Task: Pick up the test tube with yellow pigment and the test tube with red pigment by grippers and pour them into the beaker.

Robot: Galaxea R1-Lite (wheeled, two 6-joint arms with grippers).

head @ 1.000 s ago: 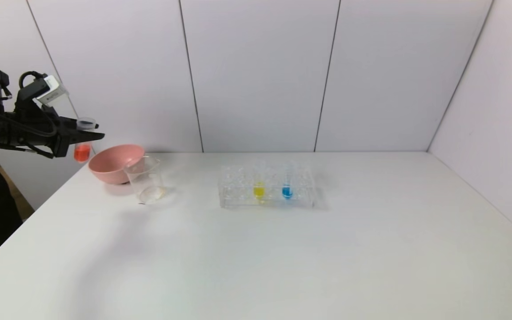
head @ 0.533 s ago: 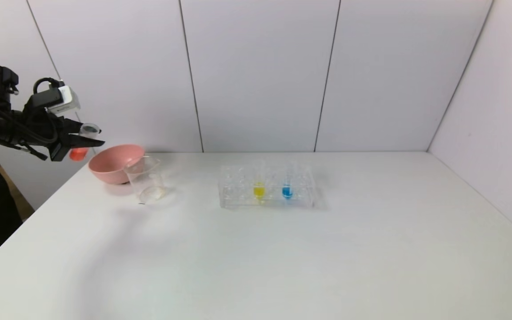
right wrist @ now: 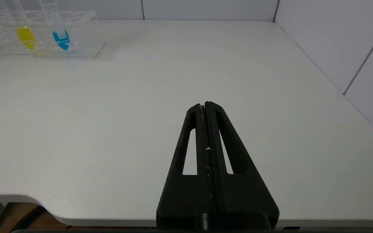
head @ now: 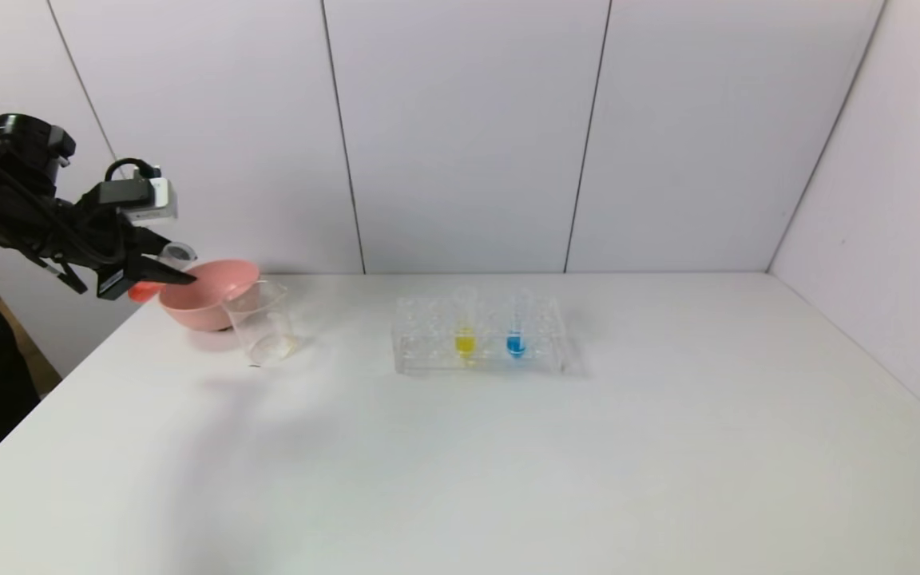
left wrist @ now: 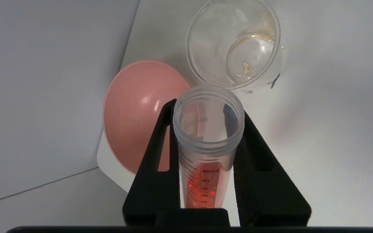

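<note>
My left gripper [head: 180, 278] is shut on the test tube with red pigment [head: 175, 255], at the table's far left, just left of the pink bowl. The tube [left wrist: 207, 142] is tilted, its open mouth pointing toward the beaker [left wrist: 235, 42], and orange-red liquid lies in its lower end. The clear beaker [head: 262, 323] stands on the table in front of the bowl, a faint yellowish residue on its bottom. The test tube with yellow pigment [head: 465, 331] stands upright in the clear rack [head: 428, 351] at mid table. My right gripper [right wrist: 205, 104] is shut and empty, low over the table's near right part.
The pink bowl [head: 204, 294] sits right behind the beaker, close to the table's left edge. A tube with blue liquid [head: 516, 335] stands beside the yellow one in the rack. White wall panels close off the back and the right side.
The left gripper has come down a little with the red tube, beside the bowl. The tube has tipped further over.
</note>
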